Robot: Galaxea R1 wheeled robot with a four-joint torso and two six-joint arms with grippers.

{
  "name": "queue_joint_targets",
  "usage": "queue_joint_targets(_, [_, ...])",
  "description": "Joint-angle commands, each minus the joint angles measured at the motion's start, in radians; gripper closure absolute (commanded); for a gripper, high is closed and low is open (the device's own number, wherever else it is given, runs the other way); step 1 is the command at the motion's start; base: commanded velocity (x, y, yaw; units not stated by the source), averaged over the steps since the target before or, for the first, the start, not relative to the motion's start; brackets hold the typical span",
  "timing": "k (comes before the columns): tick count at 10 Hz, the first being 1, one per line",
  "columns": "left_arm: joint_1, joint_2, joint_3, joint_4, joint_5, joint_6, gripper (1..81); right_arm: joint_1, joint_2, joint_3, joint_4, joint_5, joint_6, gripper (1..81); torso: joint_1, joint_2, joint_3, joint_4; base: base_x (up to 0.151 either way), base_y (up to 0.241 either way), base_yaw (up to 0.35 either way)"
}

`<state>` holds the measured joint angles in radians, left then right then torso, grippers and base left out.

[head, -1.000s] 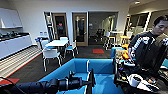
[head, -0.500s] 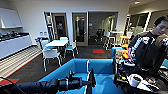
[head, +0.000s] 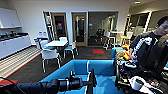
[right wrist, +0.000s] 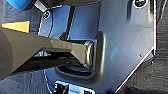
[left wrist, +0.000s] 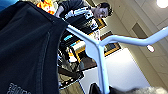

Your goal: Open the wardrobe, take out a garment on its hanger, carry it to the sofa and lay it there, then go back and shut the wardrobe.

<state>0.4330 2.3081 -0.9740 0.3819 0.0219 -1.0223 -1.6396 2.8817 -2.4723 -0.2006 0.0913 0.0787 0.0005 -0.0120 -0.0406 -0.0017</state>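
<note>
1. At the open side of the sofa (head: pixel 75 68), the robot is facing the blue seat, with the low blue back curving round ahead of it.
2. The left arm is reaching in low across the head view; the left gripper (head: pixel 90 79) is held well above the seat cushion.
3. In the left wrist view, the hanger (left wrist: pixel 100 46) is showing close up, one white arm running down into the gripper and its hook reaching out to the right. The gripper appears to be closing on that arm, though the fingers themselves are hard to make out.
4. The garment (left wrist: pixel 27 50) is hanging from one hanger arm, dark fabric draping large beside the wrist camera.
5. Right gripper: I cannot tell whether it is open or closed.
6. A person (head: pixel 152 42) is standing just beyond the sofa's far arm, with orange items (head: pixel 126 51) resting near that arm.
7. White chairs (head: pixel 50 55) and a small surface (head: pixel 57 43) are standing well apart, behind the sofa.
8. Risks, as judgement: the garment is sitting on one arm only, so a tilt could be sliding it off; a release made too high could be letting the hanger bounce off the seat onto the floor.
</note>
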Motion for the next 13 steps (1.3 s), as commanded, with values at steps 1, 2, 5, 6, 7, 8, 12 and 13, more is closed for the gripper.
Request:
queue_joint_targets(1, [-0.148,-0.005,0.029,0.023,-0.053,0.008,81.1,0.022,-0.010,0.014,-0.014,-0.051,-0.002,1.0,0.000,0.000,0.000,0.000,0.088,0.000,0.000])
queue_joint_targets(2, [-0.148,-0.005,0.029,0.023,-0.054,0.008,81.1,0.022,-0.010,0.014,-0.014,-0.050,-0.002,1.0,0.000,0.000,0.000,0.000,0.088,0.000,0.000])
queue_joint_targets(5, [-0.148,-0.010,0.029,0.022,-0.054,0.008,81.1,0.022,-0.010,0.014,-0.014,-0.050,-0.002,1.0,0.000,0.000,-0.091,0.000,0.050,0.000,0.000])
queue_joint_targets(6, [-0.145,-0.011,0.029,0.022,-0.056,0.008,81.1,0.023,-0.010,0.014,-0.014,-0.050,-0.002,1.0,0.000,0.000,-0.117,0.000,0.000,0.000,0.000])
queue_joint_targets(7, [-0.145,-0.011,0.029,0.023,-0.056,0.008,81.1,0.022,-0.010,0.014,-0.014,-0.050,-0.002,1.0,0.001,0.000,-0.077,0.000,0.000,0.000,0.000])
queue_joint_targets(8, [-0.144,-0.010,0.029,0.023,-0.056,0.010,81.1,0.022,-0.010,0.014,-0.014,-0.050,-0.002,1.0,0.001,0.000,-0.093,0.000,0.000,0.000,0.000])
queue_joint_targets(12, [-0.142,-0.010,0.029,0.023,-0.057,0.010,81.1,0.022,-0.010,0.015,-0.016,-0.048,-0.002,1.0,0.001,0.001,-0.101,0.000,0.000,0.000,0.000])
queue_joint_targets(13, [-0.142,-0.010,0.029,0.023,-0.057,0.010,81.1,0.022,-0.010,0.015,-0.017,-0.048,-0.002,1.0,0.001,0.001,-0.101,0.000,0.000,0.000,0.000])
